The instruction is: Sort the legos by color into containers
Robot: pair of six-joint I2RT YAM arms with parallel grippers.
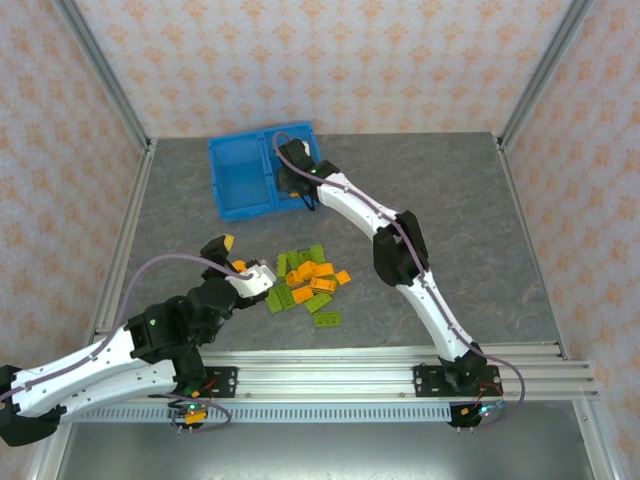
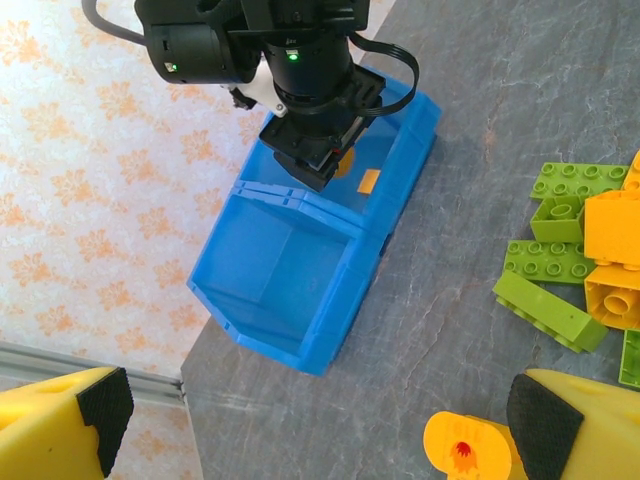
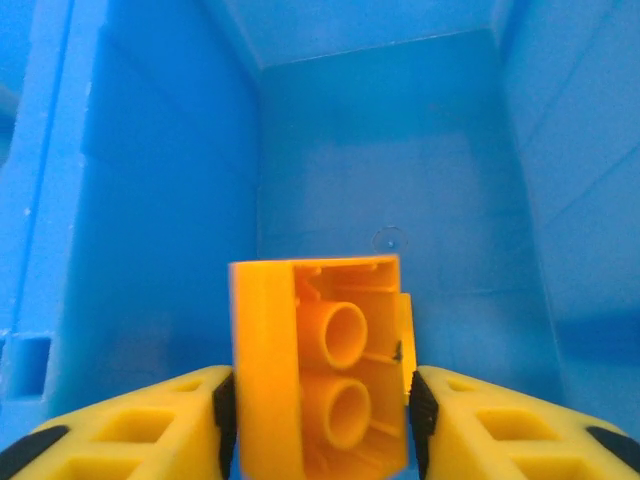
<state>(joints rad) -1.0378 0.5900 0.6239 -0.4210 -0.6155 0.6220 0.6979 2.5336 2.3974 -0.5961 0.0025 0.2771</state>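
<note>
The blue tray [image 1: 240,180] stands at the back left of the table, and its left compartment [image 2: 290,265] holds nothing. My right gripper [image 1: 297,192] reaches down into the right compartment [image 3: 400,150], opening around an orange brick [image 3: 320,370] whose hollow underside faces the camera. The pile of lime green and orange legos [image 1: 308,280] lies in the table's middle, with green bricks [image 2: 550,310] and an orange brick [image 2: 615,260] at its edge. My left gripper [image 2: 320,430] hovers open just left of the pile. The round orange piece [image 2: 465,450] sits by its right finger [image 2: 560,420].
A single green brick [image 1: 325,320] lies apart, in front of the pile. Patterned walls and metal frame posts close in the grey table. The right arm [image 1: 395,250] stretches across the table to the right of the pile.
</note>
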